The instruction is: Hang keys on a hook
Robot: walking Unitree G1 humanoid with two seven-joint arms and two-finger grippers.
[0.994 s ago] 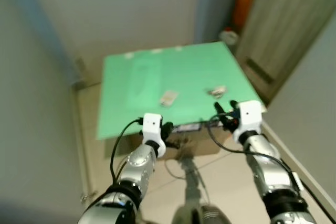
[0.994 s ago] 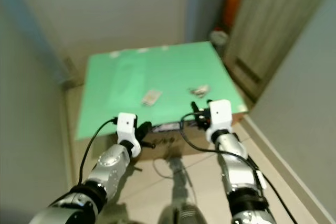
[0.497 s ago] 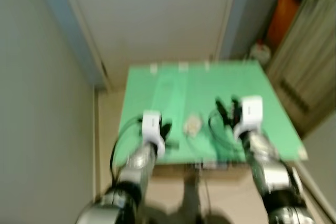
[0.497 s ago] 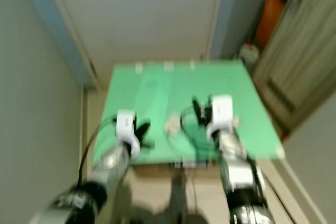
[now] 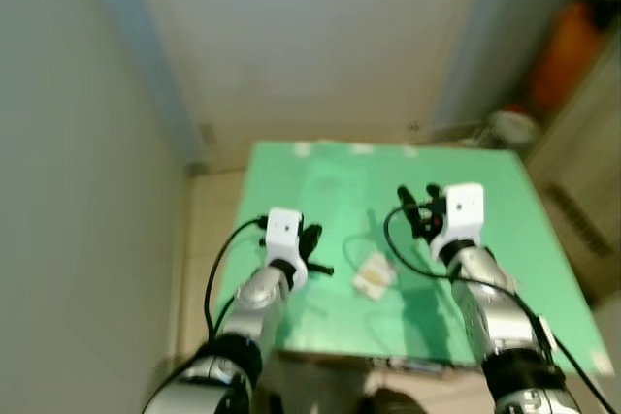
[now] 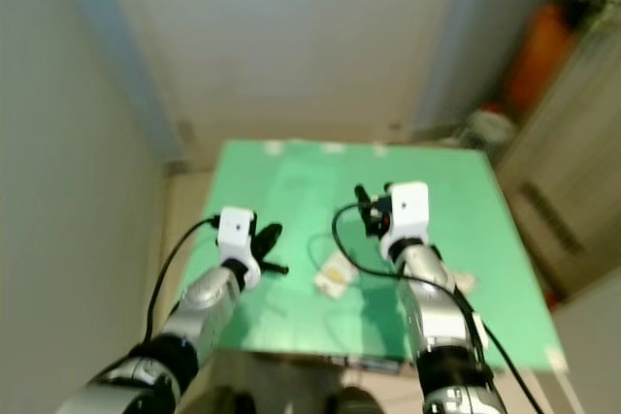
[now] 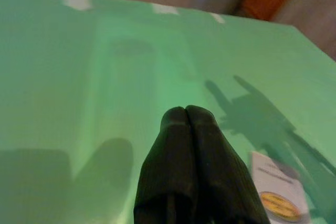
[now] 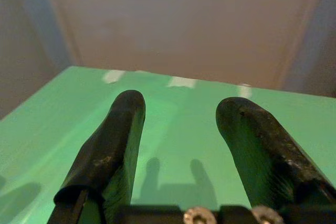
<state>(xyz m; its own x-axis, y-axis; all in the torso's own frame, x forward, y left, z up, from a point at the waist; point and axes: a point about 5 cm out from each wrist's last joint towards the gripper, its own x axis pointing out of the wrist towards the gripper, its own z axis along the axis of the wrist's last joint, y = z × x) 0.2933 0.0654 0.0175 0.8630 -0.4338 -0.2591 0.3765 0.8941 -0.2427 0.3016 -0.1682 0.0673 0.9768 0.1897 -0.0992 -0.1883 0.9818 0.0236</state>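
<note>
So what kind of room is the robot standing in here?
Probably a narrow hallway or entry corner of a home. A green table stands boxed in by plain pale walls, with what looks like a wooden door to the right and a blurred orange thing in the far corner.
</note>
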